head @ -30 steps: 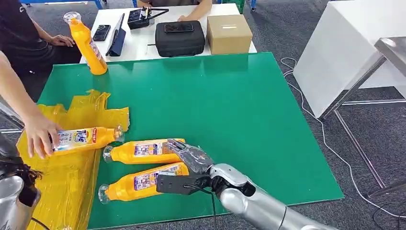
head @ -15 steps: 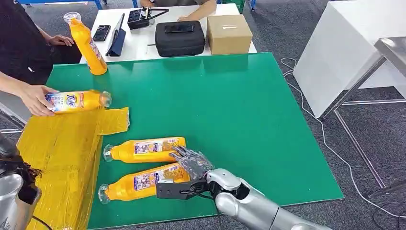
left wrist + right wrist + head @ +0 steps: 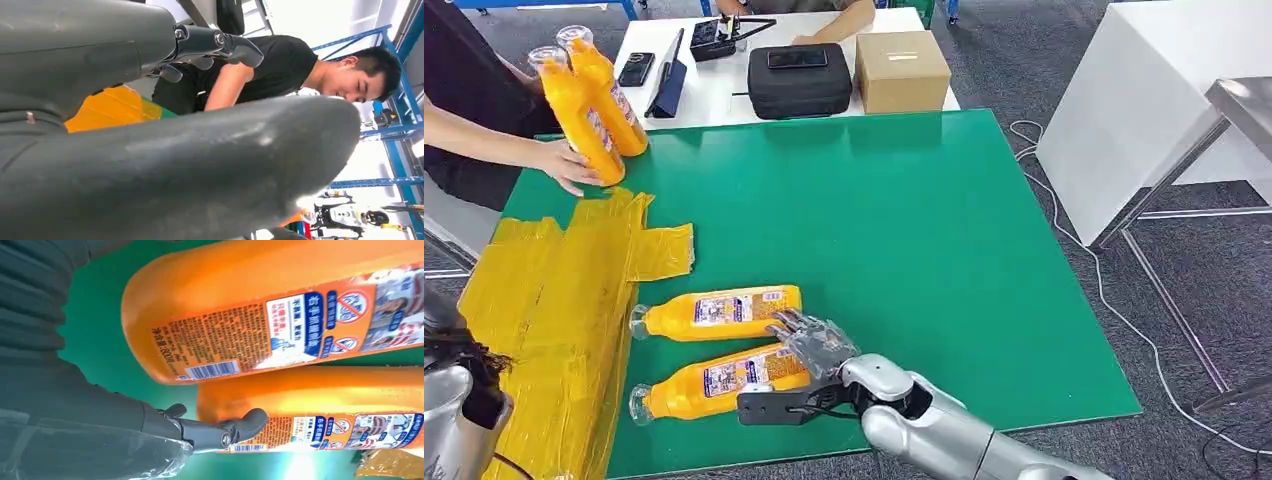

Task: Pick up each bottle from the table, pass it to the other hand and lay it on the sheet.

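Green table (image 3: 904, 220): person's bottle (image 3: 574, 115) now upright, off sheet (image 3: 554, 300).

**Where things lie on the worktop**

Two bottles lie side by side near the worktop's (image 3: 924, 230) front edge, the nearer bottle (image 3: 719, 382) just before the farther bottle (image 3: 714, 312). The sheet (image 3: 554, 310) lies to their left. The right hand (image 3: 809, 352) reaches over the nearer bottle's base to the farther bottle's base. Two standing bottles (image 3: 589, 95) (a person's hand (image 3: 572, 165) on one) stand at the far left corner.

A black case (image 3: 799, 82) and a cardboard box (image 3: 902, 70) sit side by side on the white table (image 3: 714, 95).
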